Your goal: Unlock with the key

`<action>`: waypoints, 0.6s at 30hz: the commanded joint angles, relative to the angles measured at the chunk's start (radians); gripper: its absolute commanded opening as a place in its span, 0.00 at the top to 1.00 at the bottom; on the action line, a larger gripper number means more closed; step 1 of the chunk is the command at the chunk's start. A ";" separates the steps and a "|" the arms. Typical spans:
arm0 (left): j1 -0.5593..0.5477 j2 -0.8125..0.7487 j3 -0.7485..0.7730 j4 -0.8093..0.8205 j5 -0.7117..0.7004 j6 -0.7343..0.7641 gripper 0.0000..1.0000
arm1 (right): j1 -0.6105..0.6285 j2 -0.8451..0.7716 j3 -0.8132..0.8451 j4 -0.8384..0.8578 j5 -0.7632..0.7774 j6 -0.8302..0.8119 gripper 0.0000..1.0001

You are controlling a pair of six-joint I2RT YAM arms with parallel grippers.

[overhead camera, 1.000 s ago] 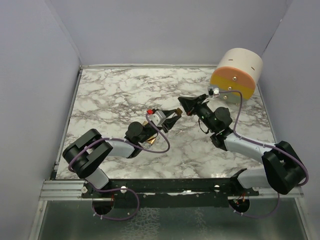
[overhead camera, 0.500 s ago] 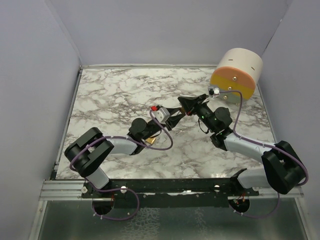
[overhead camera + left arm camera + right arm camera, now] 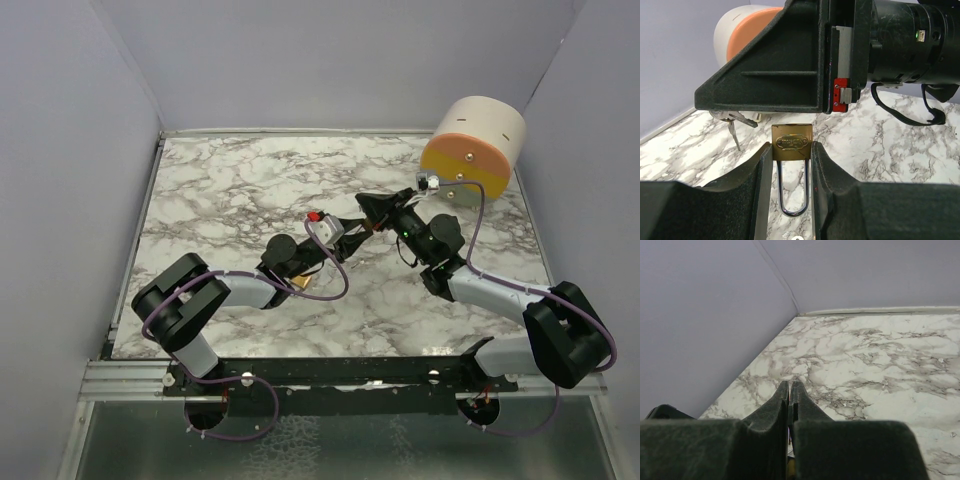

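A brass padlock [image 3: 792, 142] is clamped by its body between the fingers of my left gripper [image 3: 792, 151], and its steel shackle [image 3: 792, 200] points back toward the camera. In the top view the left gripper [image 3: 351, 229] sits just below and left of my right gripper [image 3: 366, 205], close to it. My right gripper [image 3: 790, 385] is shut. In the left wrist view its black fingers [image 3: 770, 70] hang right above the padlock. A small bunch of silver keys [image 3: 734, 122] dangles under their tip, left of the lock and apart from it.
A cream cylinder with an orange and yellow face [image 3: 472, 150] lies at the back right of the marble table [image 3: 240, 190]; it shows behind the right gripper [image 3: 747, 30]. Grey walls close in the table at the left, back and right.
My left gripper has carried the padlock a little to the right, closer to the right gripper's tip. The right arm has barely moved.
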 commanded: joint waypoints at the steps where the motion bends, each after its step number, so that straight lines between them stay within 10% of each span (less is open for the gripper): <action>1: -0.009 -0.002 0.030 0.021 0.005 0.017 1.00 | 0.004 0.005 0.012 0.040 -0.016 0.011 0.99; 18: -0.008 -0.020 0.024 0.024 -0.026 0.056 1.00 | 0.004 -0.010 -0.012 0.029 -0.017 0.015 0.99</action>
